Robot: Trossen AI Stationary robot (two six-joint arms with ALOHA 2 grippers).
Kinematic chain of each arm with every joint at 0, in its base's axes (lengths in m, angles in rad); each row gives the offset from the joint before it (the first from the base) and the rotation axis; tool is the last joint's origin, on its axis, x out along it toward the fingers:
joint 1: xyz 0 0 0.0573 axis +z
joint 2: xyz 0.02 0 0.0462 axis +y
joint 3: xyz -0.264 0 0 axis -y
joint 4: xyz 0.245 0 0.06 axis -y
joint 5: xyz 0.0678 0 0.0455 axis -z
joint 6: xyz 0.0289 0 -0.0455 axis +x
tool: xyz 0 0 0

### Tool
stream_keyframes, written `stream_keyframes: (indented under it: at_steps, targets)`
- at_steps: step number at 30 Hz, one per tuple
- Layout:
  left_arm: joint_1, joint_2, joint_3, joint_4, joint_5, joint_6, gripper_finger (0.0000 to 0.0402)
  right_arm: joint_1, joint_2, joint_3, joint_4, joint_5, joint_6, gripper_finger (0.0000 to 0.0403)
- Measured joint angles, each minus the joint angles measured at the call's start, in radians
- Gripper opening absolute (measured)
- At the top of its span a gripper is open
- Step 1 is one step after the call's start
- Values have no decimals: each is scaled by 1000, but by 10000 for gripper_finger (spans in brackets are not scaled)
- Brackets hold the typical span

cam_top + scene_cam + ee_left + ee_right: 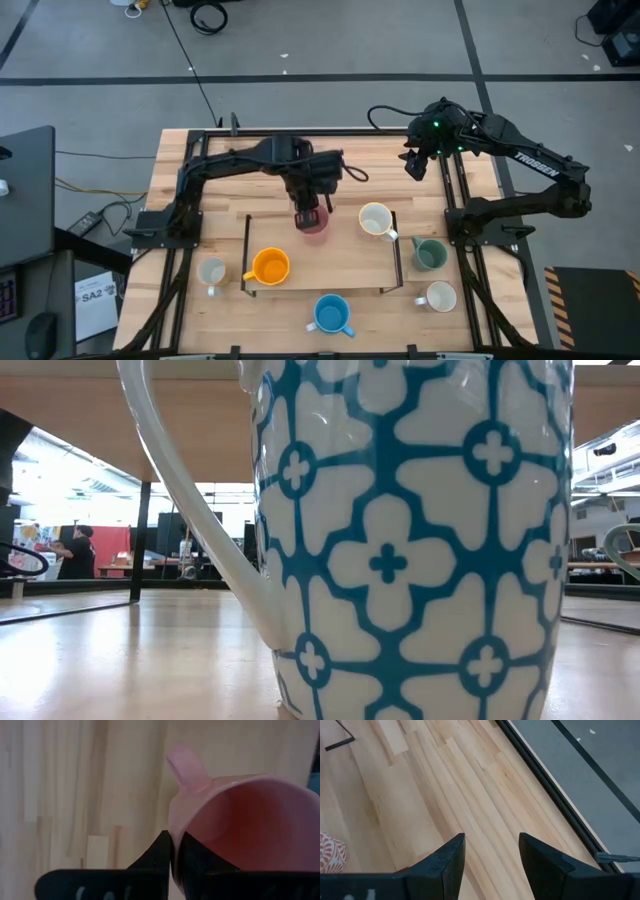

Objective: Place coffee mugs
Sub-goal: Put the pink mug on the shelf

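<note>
The left pincer [311,212] is clamped on the rim of the pink mug [314,222], just beside the cream mug [375,220] on the rack [180,170]; the right pincer [491,857] hangs open beyond that cream mug, holding nothing

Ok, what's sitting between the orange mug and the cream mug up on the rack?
In the high view, the pink mug lies between the orange mug and the cream mug, pinched at its rim by the left hand.
</note>
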Motion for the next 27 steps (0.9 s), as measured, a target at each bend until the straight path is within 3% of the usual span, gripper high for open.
stream_keyframes:
  at_steps: [10, 20, 27]
  targets:
    - [-80, 0, 0, 0, 5, 11, 27, 3, 0, 0, 9, -11, 0, 191]
    - [-120, 0, 0, 14, -24, 162, 27, 58, 0, 0, 185, -257, 0, 191]
    - [-121, -13, 20, 49, -37, 189, 27, 107, 0, 0, 297, -333, 1, 191]
